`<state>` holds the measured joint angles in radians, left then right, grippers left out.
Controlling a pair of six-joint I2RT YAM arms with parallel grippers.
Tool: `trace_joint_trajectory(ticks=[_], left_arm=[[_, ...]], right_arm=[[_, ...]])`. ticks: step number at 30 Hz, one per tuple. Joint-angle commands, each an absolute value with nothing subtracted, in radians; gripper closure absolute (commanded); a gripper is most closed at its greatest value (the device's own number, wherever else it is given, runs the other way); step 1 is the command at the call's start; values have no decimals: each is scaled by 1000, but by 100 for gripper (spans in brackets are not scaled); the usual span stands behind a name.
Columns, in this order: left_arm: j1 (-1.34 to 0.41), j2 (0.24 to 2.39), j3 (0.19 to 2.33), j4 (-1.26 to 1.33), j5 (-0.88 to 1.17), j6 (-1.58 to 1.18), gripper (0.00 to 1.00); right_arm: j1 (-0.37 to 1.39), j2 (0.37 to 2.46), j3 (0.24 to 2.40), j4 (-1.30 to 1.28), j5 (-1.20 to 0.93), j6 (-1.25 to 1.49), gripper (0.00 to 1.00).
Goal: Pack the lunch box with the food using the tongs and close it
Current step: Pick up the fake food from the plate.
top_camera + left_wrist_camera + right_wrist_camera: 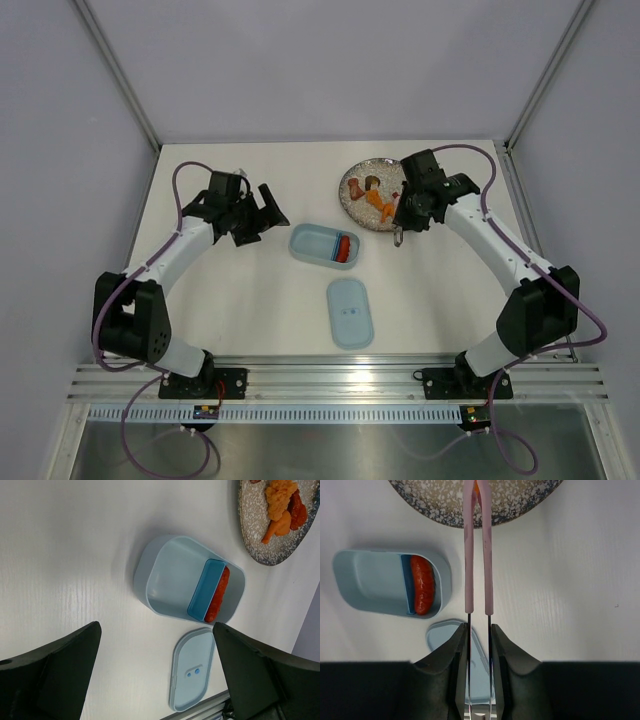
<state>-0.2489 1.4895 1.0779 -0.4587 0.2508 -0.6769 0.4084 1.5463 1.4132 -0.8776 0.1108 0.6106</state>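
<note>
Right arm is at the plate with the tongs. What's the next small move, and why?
Probably lift straight up a little: the right tool squeezes the tongs, whose tips look closed on an orange piece on the plate; the lunch box sits open with room.

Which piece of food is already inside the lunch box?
The long red piece, lying in the narrow end compartment of the lunch box. The other pieces, orange among them, all lie on the speckled plate.
</note>
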Motion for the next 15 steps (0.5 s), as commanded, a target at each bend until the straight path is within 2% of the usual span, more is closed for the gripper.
trace_joint_trajectory(ticks=[1,9,15], left_arm=[[-252,1439,1092,-477,219,-643,1],[-250,1436,1083,-479,221,-638,1],[-252,1457,1091,-476,233,-640,1]], right_arm=[[385,1566,1375,-861,40,551,78],[379,1640,1367,-802,5,549,73],[379,1715,1422,-793,5,537,73]])
